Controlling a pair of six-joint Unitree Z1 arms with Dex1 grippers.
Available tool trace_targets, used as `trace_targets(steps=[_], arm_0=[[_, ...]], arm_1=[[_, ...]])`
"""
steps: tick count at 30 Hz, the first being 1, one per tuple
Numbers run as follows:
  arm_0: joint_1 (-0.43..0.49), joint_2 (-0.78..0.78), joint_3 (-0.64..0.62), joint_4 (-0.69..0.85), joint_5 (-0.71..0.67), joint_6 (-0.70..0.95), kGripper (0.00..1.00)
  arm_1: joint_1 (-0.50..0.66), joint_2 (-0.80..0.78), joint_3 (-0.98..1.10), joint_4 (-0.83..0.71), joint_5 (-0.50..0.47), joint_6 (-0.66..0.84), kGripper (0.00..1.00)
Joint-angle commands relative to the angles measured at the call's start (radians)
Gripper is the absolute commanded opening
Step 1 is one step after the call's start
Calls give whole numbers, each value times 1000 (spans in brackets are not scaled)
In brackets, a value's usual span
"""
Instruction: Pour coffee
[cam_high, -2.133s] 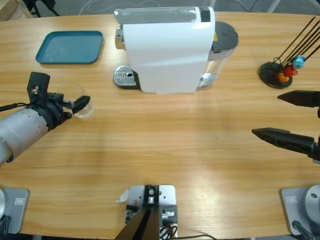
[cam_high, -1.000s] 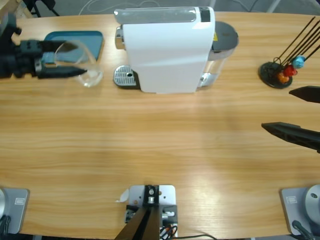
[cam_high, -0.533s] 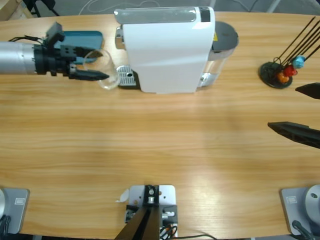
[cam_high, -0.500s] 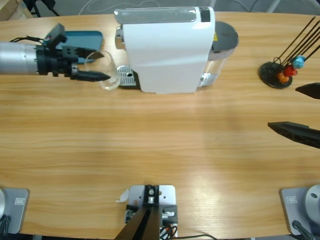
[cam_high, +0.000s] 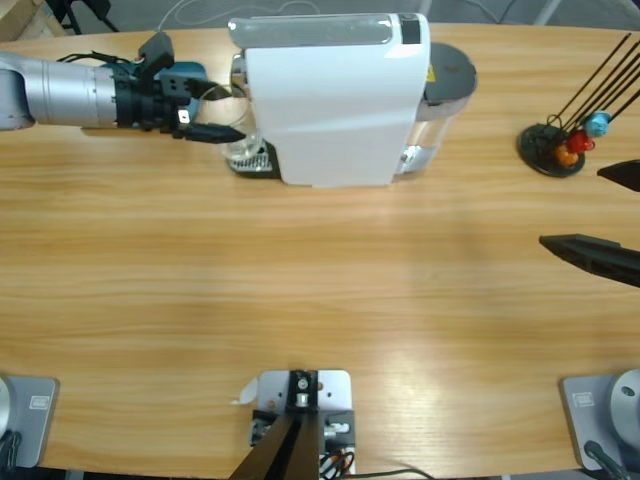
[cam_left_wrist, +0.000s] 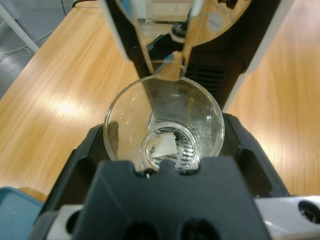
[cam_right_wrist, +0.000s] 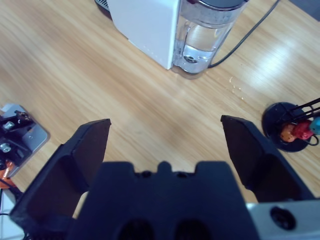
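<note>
A small clear glass tumbler (cam_left_wrist: 164, 125) sits between the jaws of my left gripper (cam_left_wrist: 164, 137), which is shut on it. It looks empty, and no coffee shows in any view. In the high view the left gripper (cam_high: 230, 120) holds the tumbler (cam_high: 241, 152) at the metal drip tray (cam_high: 264, 158) of the white coffee machine (cam_high: 330, 100). The machine's spout (cam_left_wrist: 161, 62) hangs just above the glass's rim. My right gripper (cam_high: 572, 205) stands open at the table's right edge, far from the machine, with nothing between its jaws (cam_right_wrist: 165, 125).
A blue tray (cam_high: 196, 71) lies at the back left, partly behind the left arm. A black capsule stand (cam_high: 560, 146) with blue, red and orange capsules stands at the far right. The machine's water tank (cam_right_wrist: 207, 35) and its cable are on its right side.
The left arm has carried the tumbler rightward from beside the blue tray to the machine's drip tray. The right gripper has drifted slightly toward the right edge, still open.
</note>
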Motion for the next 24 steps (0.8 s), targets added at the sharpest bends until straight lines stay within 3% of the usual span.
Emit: trace_targets(steps=[1, 24], arm_0=[[-32, 32, 34, -11, 26, -9, 0], [-63, 46, -5, 14, 76, -43, 0]], arm_1=[[12, -8, 15, 4, -39, -9, 977], [10, -9, 14, 5, -61, -14, 977]])
